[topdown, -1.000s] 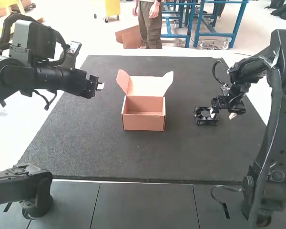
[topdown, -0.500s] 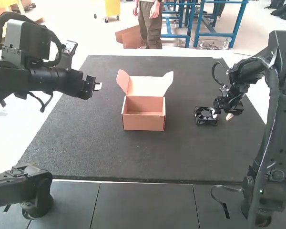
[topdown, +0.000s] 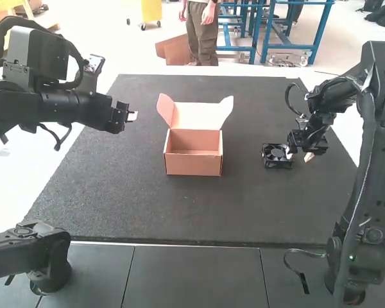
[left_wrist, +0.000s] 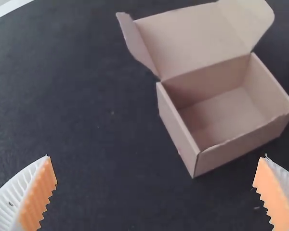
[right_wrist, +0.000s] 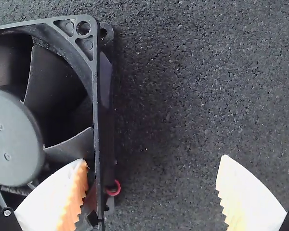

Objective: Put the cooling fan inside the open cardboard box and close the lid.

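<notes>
The cardboard box (topdown: 193,154) stands open at the mat's middle, its lid (topdown: 199,113) upright behind it; the box (left_wrist: 221,115) holds nothing. The black cooling fan (topdown: 276,155) lies flat on the mat to the box's right. My right gripper (topdown: 299,149) is low at the fan's right edge, open. In the right wrist view the fan (right_wrist: 43,106) has one finger over its blades and the other finger (right_wrist: 243,192) over bare mat, so the frame's side wall lies inside the right gripper (right_wrist: 153,161). My left gripper (topdown: 129,116) hovers left of the box, open and holding nothing (left_wrist: 154,161).
A black rubber mat (topdown: 115,192) covers the table, with bare mat in front of the box and fan. The mat's front edge meets dark table panels (topdown: 192,276). Pale floor lies off the mat's left side.
The left arm drew back slightly a second ago and has been still since. The right gripper shifted a little at the fan's edge. Box and fan have not moved.
</notes>
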Robot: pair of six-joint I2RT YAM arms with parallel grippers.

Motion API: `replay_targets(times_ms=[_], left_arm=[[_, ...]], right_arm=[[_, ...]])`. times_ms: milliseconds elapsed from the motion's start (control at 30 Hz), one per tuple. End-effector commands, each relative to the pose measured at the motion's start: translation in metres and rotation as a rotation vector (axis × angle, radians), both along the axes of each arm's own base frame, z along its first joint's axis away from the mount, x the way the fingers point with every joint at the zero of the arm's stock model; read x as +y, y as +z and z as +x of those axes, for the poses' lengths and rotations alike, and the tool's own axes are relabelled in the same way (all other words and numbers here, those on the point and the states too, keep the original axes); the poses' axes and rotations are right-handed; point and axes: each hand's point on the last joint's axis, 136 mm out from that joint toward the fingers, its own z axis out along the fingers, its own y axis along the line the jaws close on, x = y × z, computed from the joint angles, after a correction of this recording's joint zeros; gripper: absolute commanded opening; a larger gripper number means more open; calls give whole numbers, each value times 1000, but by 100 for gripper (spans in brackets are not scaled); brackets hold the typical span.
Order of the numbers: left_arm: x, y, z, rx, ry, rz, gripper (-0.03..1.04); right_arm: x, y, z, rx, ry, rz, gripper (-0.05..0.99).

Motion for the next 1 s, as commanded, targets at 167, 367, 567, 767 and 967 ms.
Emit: replay_targets(times_ms=[167, 367, 567, 767, 967], left_arm=[[5, 5, -10, -15, 13, -6, 97], [5, 3, -7, -22, 15, -10, 97], [3, 2, -3, -43, 14, -15, 97], [2, 9, 1, -76, 15, -26, 97], [2, 13, 0, -82, 16, -30, 97]], right_arm=[[31, -69, -23, 135, 26, 44, 2], [39, -38, 0, 65, 11, 102, 11], [37, 3, 14, 47, 3, 104, 57], [31, 34, 8, 43, -26, 106, 67], [18, 28, -11, 86, -54, 105, 48]])
